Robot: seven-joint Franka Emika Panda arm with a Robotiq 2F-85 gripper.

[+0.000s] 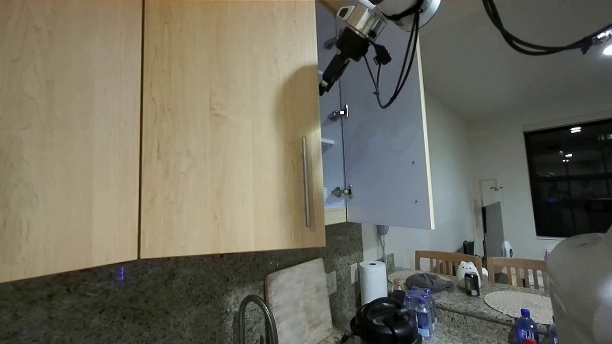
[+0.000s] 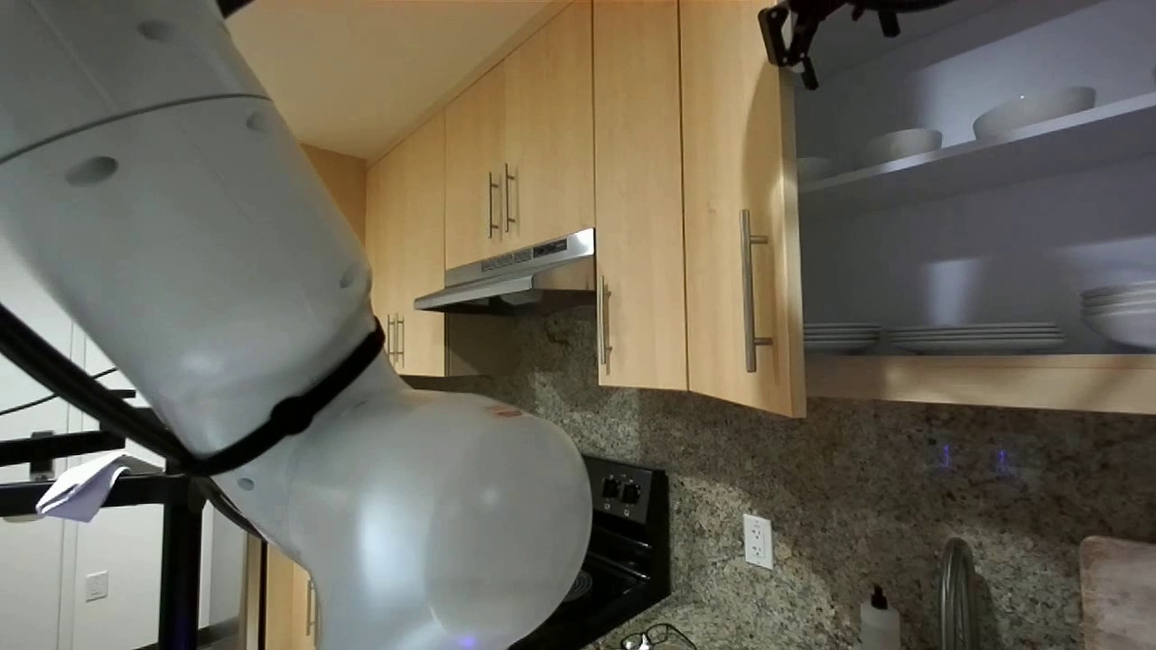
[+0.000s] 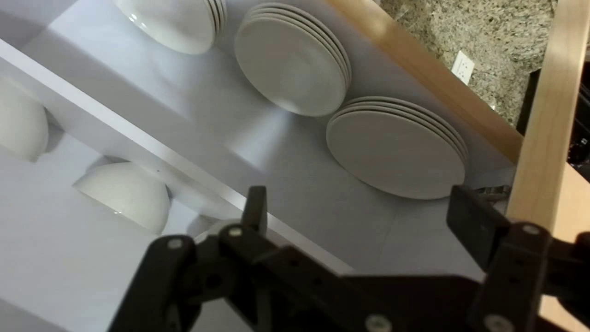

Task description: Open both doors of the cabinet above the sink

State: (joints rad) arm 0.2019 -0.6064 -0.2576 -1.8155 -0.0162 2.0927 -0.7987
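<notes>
Seeing black two-finger gripper (image 3: 358, 198) wide beside ajar light maple slab door (image 1: 229, 129); sweeping too shallow, I could slip off edge (image 3: 551, 115).

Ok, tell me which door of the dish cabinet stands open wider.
The far door in an exterior view: swung wide, with pale inside and hinges showing. The nearer door, bar handle in sight, is only partly open.

Home kitchen, range hood (image 2: 517, 271), black stove (image 2: 623, 546), curved faucet (image 2: 955, 587), paper towel roll (image 1: 373, 283), stacked plates (image 3: 396, 152), wooden chairs (image 1: 449, 256)
</notes>
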